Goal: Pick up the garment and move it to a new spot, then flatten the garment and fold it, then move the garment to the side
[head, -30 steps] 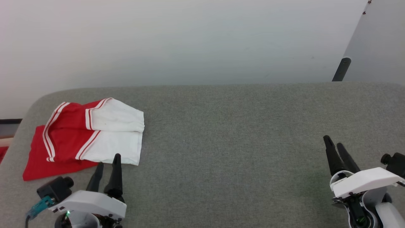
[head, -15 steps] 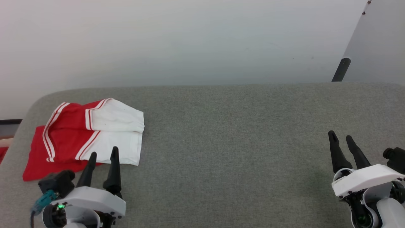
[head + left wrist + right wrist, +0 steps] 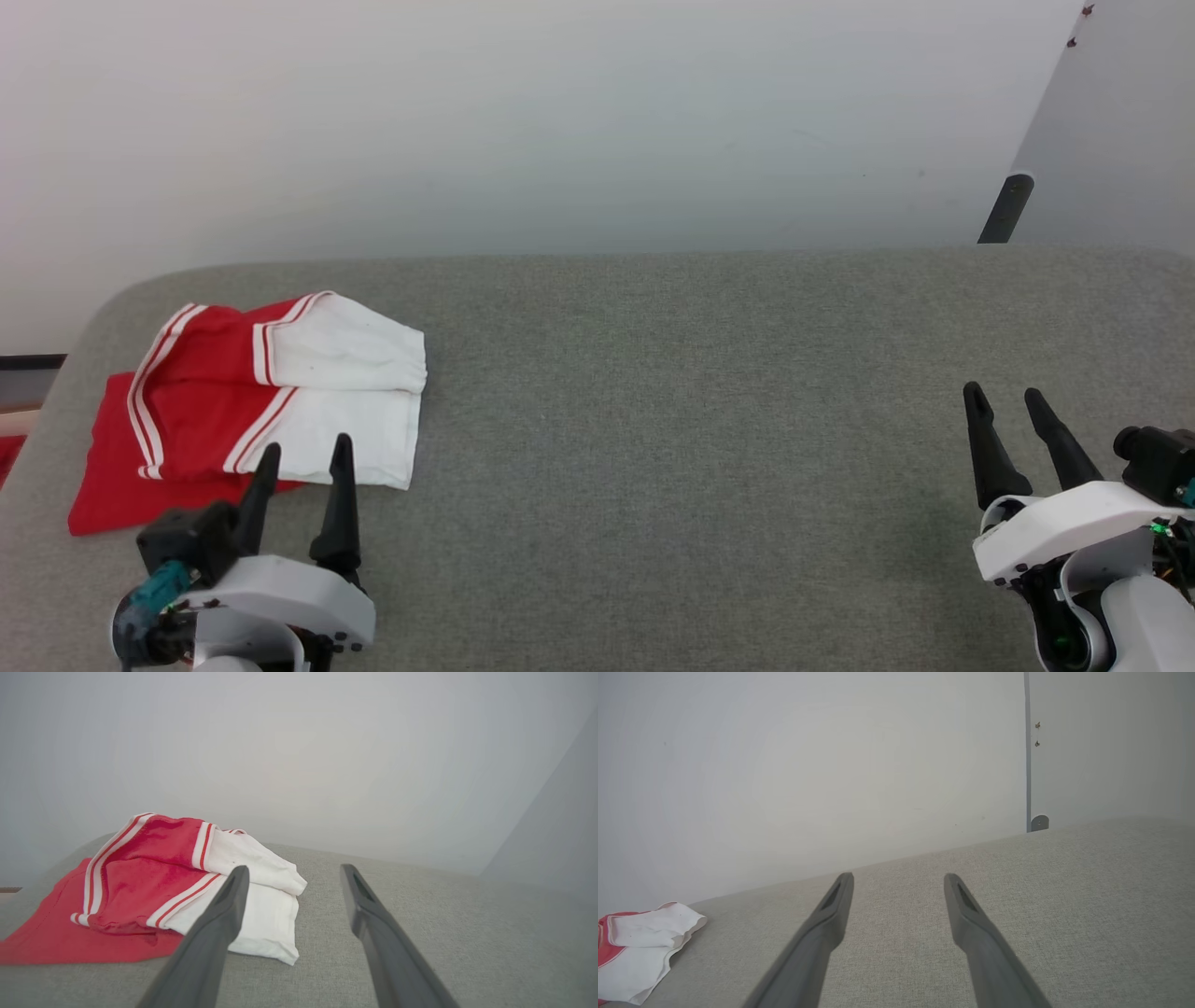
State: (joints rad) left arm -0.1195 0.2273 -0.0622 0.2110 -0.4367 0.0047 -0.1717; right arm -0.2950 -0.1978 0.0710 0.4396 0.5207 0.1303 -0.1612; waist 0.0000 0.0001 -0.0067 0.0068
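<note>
The garment [image 3: 252, 401] lies folded at the far left of the grey table [image 3: 700, 420], red with white sleeves and striped trim; its printed number is hidden. My left gripper [image 3: 303, 453] stands open just in front of the garment's near edge, nothing between its fingers. In the left wrist view the garment [image 3: 154, 886] sits ahead and left of the open left gripper [image 3: 294, 872]. My right gripper [image 3: 1004, 397] is open at the far right over bare table. The right wrist view shows the right gripper [image 3: 899, 877] open and the garment's [image 3: 640, 942] white sleeves at its lower left.
A pale wall runs behind the table. A dark post [image 3: 1006, 207] stands at the back right by a grey panel. The table's rounded left corner lies just past the garment; a bit of red [image 3: 7, 457] shows beyond the left edge.
My left gripper rose slightly and stayed open. The right gripper's fingers also rose slightly. The garment stayed put.
</note>
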